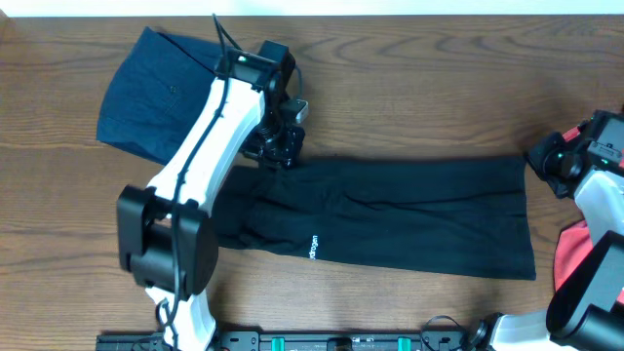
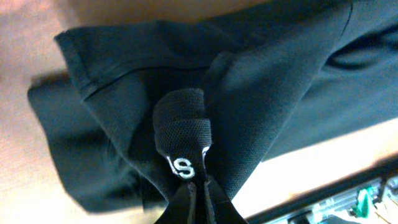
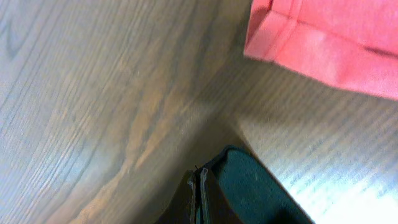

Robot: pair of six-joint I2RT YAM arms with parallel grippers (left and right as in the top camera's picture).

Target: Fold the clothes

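Black T-shirt [image 1: 409, 210] lies spread mid-frame on the bench [image 1: 409, 78]; left hand [image 1: 283, 151] pinches its upper-left edge, right hand [image 1: 534, 159] is closed beside its upper-right corner.

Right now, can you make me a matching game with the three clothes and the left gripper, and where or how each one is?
Things:
1 black T-shirt
2 navy-blue garment
3 coral-red T-shirt
4 left gripper

Places or states:
A beside the right arm
B shut, pinching black cloth
C far left corner
D spread across the middle

Pairs: 1-D, 2-C, 3-A, 4-B
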